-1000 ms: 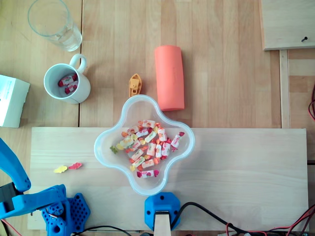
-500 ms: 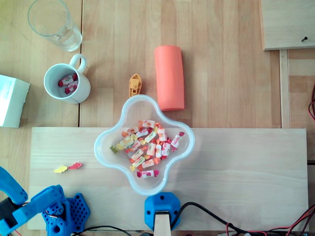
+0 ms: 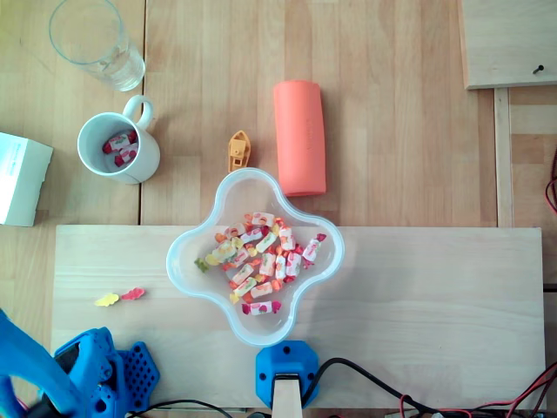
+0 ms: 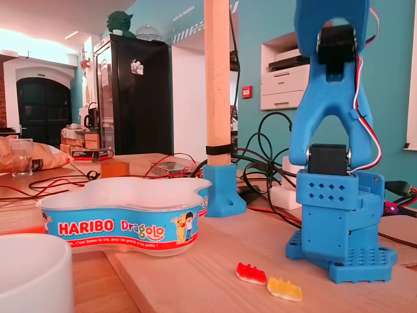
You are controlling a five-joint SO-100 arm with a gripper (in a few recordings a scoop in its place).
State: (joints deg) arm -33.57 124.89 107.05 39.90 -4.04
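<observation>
1. In the overhead view, the blue arm [image 3: 30, 374] crosses the near left corner beside its base [image 3: 113, 379].
2. These views do not let me tell whether the gripper is released or clenched.
3. A red gummy [image 3: 133, 293] and a yellow gummy [image 3: 106, 300] lie just beside each other on the wooden board [image 3: 418, 296]. They are near the base on its far side and do not touch it.
4. To their right, a clear lobed bowl [image 3: 184, 261] holds a heap of wrapped sweets [image 3: 261, 257]. Its far lobe reaches past the board's far edge.
5. A blue post mount [image 3: 287, 370] sits at the bowl's near side.
6. Farther off on the table, a white mug [image 3: 146, 161] holds a few wrapped sweets.
7. A glass [image 3: 91, 39] stands beyond the mug, and a white box [image 3: 19, 178] lies at the left edge.
8. A small orange toy boat [image 3: 238, 151] and an orange roll [image 3: 299, 137] lie just beyond the bowl.
</observation>
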